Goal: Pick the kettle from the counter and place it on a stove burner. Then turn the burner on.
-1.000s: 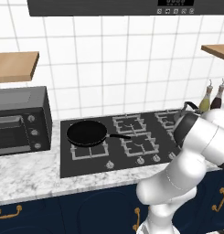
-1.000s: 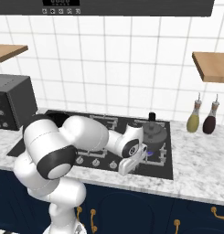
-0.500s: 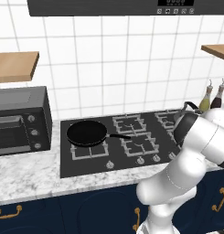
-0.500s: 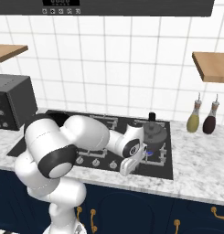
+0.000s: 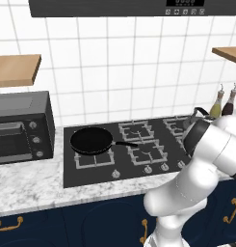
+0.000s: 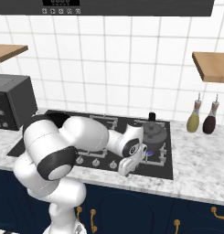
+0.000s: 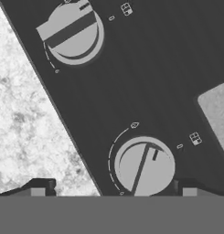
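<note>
Tool [image 7: 109, 189] spread wide, empty, its tips flanking a silver knob [image 7: 144, 167] on the cooktop [image 7: 150, 87].

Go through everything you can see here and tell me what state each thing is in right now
kettle: upright on the right front stove burner, blue flame under it.
frying pan: flat on the left burners, empty.
gripper: open, fingertips either side of the near knob.
near knob: marker line turned toward the flame mark.
far knob: untouched.
toaster oven: door shut.
two bottles: upright, capped.
</note>
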